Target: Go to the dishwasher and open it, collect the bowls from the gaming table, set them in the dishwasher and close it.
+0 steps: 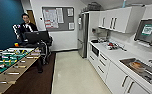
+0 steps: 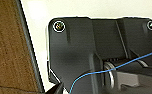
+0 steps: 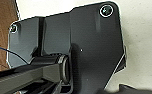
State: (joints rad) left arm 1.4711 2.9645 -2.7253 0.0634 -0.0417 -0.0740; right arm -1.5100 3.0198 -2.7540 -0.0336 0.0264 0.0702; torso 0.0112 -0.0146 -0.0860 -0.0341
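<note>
I am in a kitchen area, facing a row of white base cabinets (image 1: 109, 72) under a white counter on the right. A dark-fronted built-in unit (image 1: 95, 50) sits in that row near its far end; I cannot tell whether it is the dishwasher. The gaming table is in view on the left. The wrist views look down past the robot's dark plates at pale floor (image 2: 67, 8) and brown carpet (image 3: 2, 32).
A table-football table (image 1: 9, 65) runs along the left on dark carpet (image 1: 34, 82). Behind it stands a person (image 1: 27, 26) with a control rig. Pale floor (image 1: 77, 75) leads to a steel fridge (image 1: 82, 35). A sink (image 1: 142, 68) is set in the near counter, with wall cabinets (image 1: 117, 20) above.
</note>
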